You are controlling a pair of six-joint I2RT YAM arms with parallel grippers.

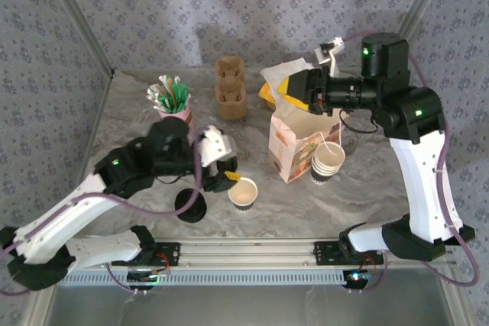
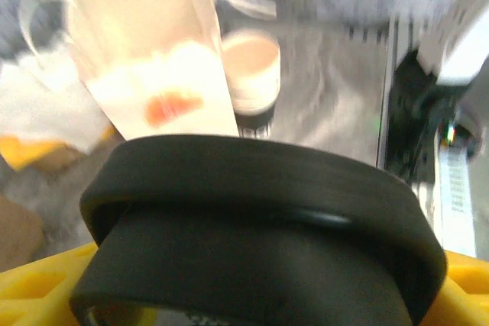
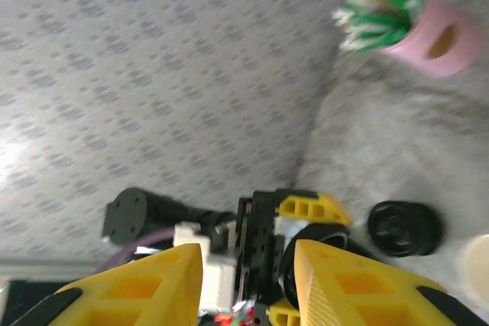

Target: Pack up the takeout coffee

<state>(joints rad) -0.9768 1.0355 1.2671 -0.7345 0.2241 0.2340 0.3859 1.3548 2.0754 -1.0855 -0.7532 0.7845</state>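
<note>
Black lid within left jaws, just beside lidless cup

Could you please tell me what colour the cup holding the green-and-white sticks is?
The cup is pink, clearest in the right wrist view.

Desk: pale marbled grey top, patterned walls round it.
Upper left: pink cup holding green-and-white straws.
Upper middle: brown cardboard holders, stacked.
Centre right: white printed paper bag, upright with its mouth open; stack of lidless cups just beside its right side.
Lower middle: lone paper cup, upright and uncapped.
Lower left of middle: black lids (partly hidden), near the lone cup.
</note>
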